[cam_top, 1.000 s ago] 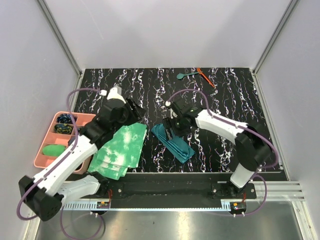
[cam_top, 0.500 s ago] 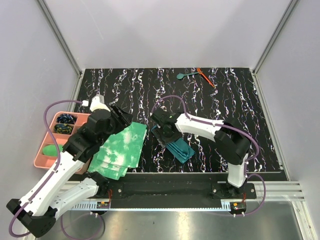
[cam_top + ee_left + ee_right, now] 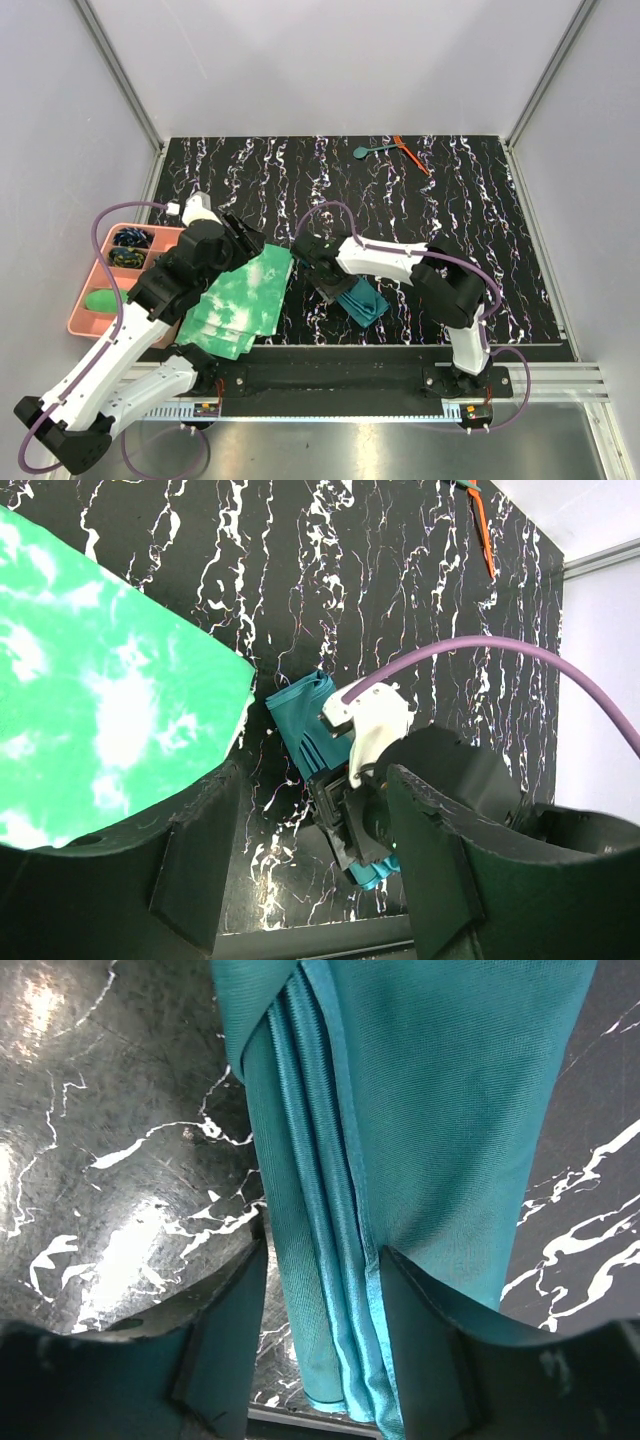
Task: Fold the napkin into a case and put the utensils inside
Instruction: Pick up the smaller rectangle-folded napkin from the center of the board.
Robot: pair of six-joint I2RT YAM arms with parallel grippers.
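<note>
The dark teal napkin [image 3: 360,298] lies folded into a narrow strip on the black marbled table, running from centre toward the near right. My right gripper [image 3: 320,268] is low over its far-left end. In the right wrist view the napkin [image 3: 420,1130] fills the middle of the frame, and the open gripper [image 3: 322,1360] straddles its layered folded edge. My left gripper [image 3: 243,240] is open and empty above the tie-dye cloths, and its wrist view [image 3: 315,875] shows the napkin [image 3: 300,720] beyond. The teal spoon [image 3: 365,151] and the orange-red stick utensil [image 3: 411,154] lie at the far edge.
A stack of green-and-white tie-dye cloths [image 3: 245,295] lies left of the napkin, almost touching it. A pink compartment tray [image 3: 82,315] with small items stands at the left edge. The right arm's purple cable [image 3: 480,645] arches over the napkin.
My right gripper has slid slightly nearer along the napkin and sits lower over its end. My left arm has drawn back to the left, away from the napkin.
</note>
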